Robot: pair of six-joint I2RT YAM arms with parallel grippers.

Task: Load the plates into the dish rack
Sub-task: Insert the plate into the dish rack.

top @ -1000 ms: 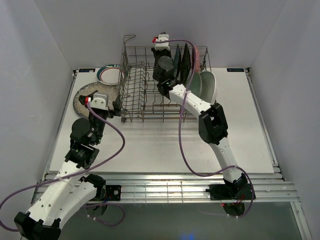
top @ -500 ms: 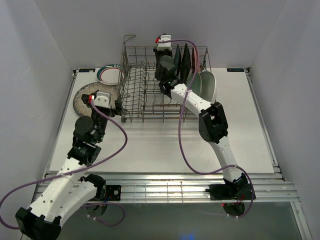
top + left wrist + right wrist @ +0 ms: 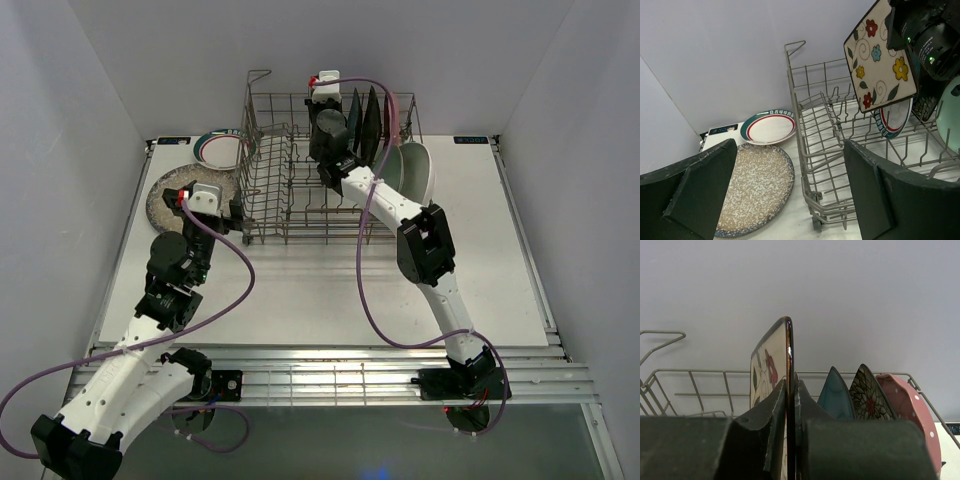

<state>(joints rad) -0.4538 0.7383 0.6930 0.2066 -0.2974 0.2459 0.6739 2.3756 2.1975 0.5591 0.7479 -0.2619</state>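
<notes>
Racking the flowered plate (image 3: pixel 880 55), pinched in our right gripper (image 3: pixel 790 387).
Next, seat it between dish rack (image 3: pixel 812 165) tines; left gripper (image 3: pixel 790 185) gapes empty.

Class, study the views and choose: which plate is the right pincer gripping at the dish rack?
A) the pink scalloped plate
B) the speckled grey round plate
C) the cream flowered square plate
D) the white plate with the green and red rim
C: the right pincer is shut on the edge of the cream flowered square plate, holding it upright over the dish rack.
</notes>
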